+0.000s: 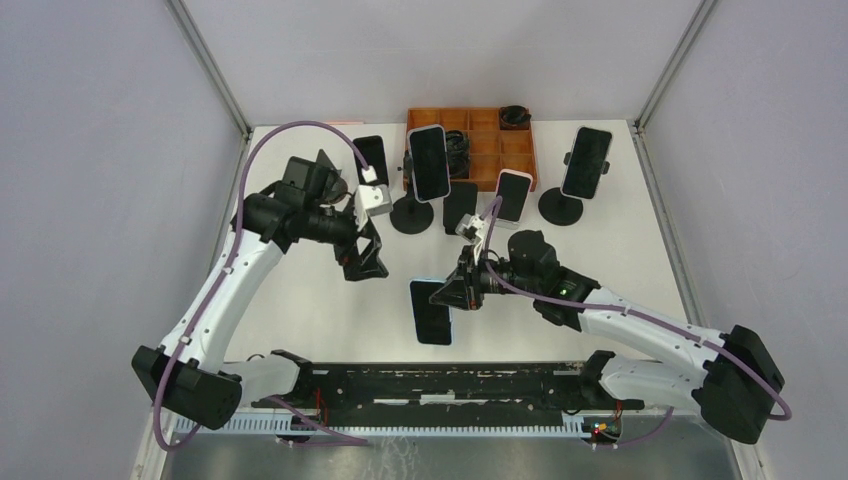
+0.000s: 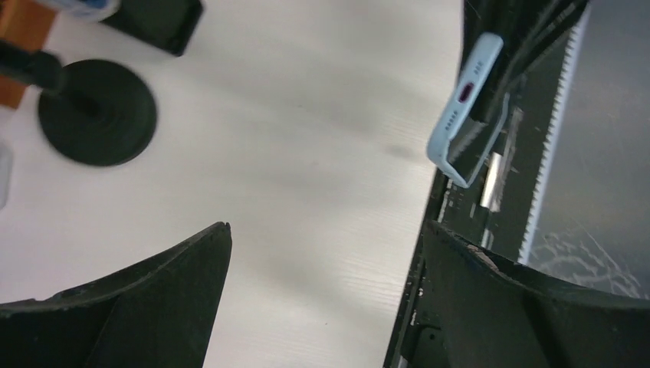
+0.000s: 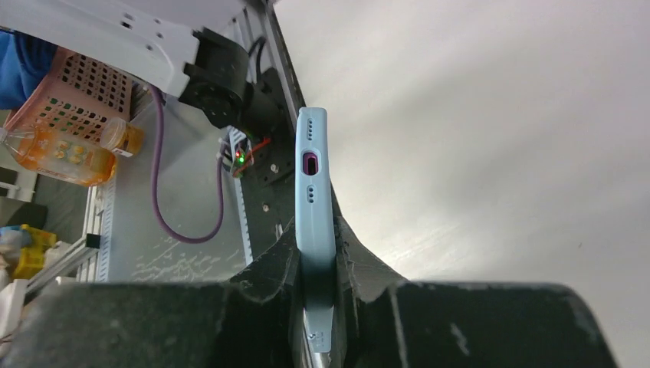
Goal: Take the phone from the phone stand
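Note:
My right gripper (image 1: 452, 292) is shut on a phone in a light-blue case (image 1: 432, 312) and holds it over the near middle of the table, away from any stand. In the right wrist view the phone (image 3: 314, 176) stands edge-on between the fingers, charging port up. My left gripper (image 1: 365, 262) is open and empty, left of the held phone, which also shows in the left wrist view (image 2: 467, 107). A black round-based stand (image 1: 411, 213) carries another phone (image 1: 428, 162).
A second stand (image 1: 561, 207) at the back right holds a phone (image 1: 586, 162). Two more phones (image 1: 512, 195), (image 1: 371, 158) stand near the orange compartment tray (image 1: 480, 125). The black rail (image 1: 450, 385) runs along the near edge.

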Controlling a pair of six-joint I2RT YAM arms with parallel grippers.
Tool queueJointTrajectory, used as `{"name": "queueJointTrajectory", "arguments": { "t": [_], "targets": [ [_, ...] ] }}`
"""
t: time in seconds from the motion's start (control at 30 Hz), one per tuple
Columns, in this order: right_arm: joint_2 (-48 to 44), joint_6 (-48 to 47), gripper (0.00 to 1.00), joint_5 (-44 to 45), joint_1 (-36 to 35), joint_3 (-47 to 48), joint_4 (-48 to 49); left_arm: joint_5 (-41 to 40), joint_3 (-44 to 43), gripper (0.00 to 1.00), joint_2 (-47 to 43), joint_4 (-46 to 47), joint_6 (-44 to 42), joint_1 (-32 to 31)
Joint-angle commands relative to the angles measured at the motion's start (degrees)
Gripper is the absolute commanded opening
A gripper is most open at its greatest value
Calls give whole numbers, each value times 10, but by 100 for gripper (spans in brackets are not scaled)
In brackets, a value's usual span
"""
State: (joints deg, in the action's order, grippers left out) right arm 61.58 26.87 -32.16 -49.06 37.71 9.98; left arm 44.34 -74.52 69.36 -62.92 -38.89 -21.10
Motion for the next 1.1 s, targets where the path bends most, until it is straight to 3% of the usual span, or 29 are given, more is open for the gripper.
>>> {"name": "queueJointTrajectory", "arguments": {
  "t": [0.0,0.37,0.67,0.77,0.97,1.07],
  "targets": [
    [33,71,0,19,-2,-18,44,-61,11,100,-10,108,129,39],
    [280,236,0,-27,-38,45,254,-20,20,100,19,111,145,203],
    [434,363,0,-18,-40,96,396,-28,63,100,22,113,138,210],
    [450,360,0,6,-39,102,400,-32,69,100,17,114,133,210],
    [475,240,0,67,-39,118,314,-29,85,100,19,138,131,210],
    [491,226,0,74,-33,116,323,-31,77,100,39,145,130,219]
  ]
}}
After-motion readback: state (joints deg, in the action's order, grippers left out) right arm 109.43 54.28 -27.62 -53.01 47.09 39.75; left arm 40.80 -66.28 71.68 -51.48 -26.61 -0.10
